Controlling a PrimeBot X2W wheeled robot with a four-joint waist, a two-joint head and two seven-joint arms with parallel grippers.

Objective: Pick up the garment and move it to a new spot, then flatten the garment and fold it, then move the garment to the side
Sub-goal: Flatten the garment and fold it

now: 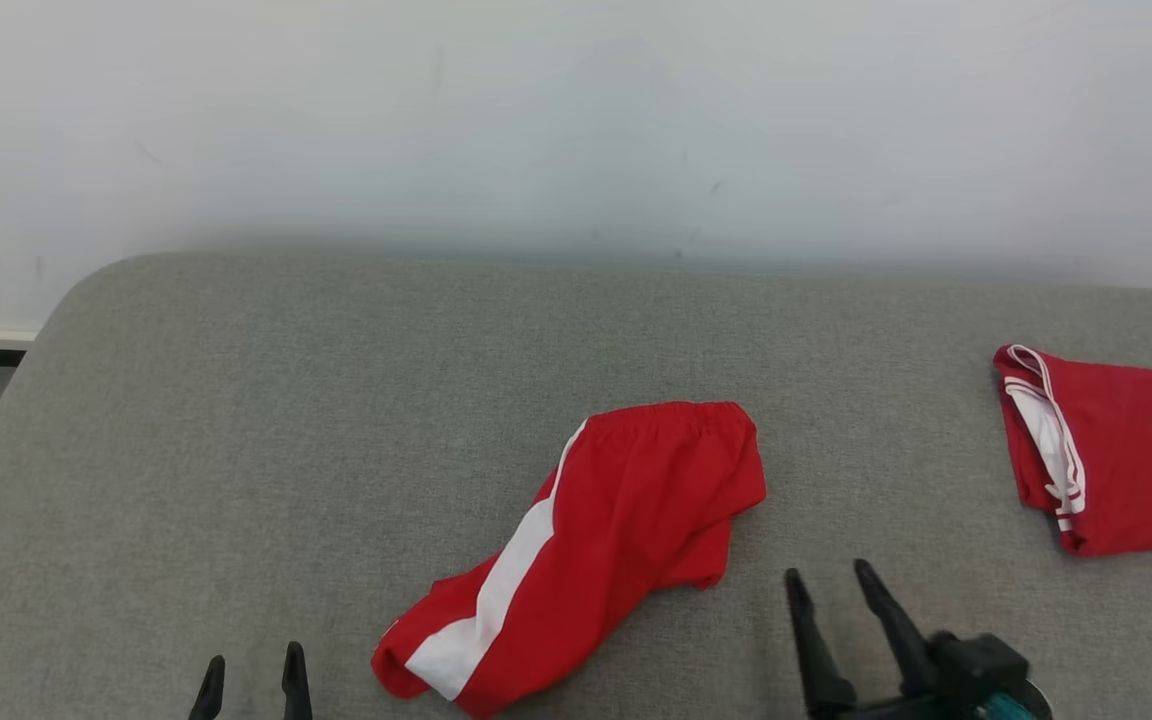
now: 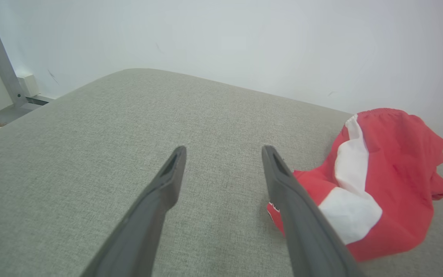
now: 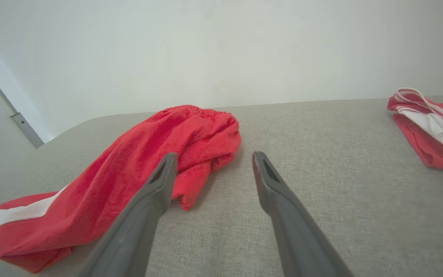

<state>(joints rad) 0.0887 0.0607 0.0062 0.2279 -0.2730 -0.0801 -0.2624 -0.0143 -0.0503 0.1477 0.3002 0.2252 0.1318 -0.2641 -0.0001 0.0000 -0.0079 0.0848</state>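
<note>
The garment (image 1: 596, 540) is a pair of red shorts with a white side stripe, lying crumpled and slanted on the grey cushion, waistband toward the wall. My left gripper (image 1: 251, 670) stands open at the bottom edge, just left of the garment's lower end, with nothing between its fingers. In the left wrist view the garment (image 2: 379, 184) lies right of the open left gripper (image 2: 223, 154). My right gripper (image 1: 829, 580) is open to the right of the garment. In the right wrist view the garment (image 3: 137, 173) sits left of the open right gripper (image 3: 214, 159).
A second red garment with white trim (image 1: 1106, 450) lies at the cushion's right edge, also seen as red cloth (image 3: 433, 127) in the right wrist view. The grey cushion (image 1: 286, 400) backs onto a white wall; its left edge drops to the floor.
</note>
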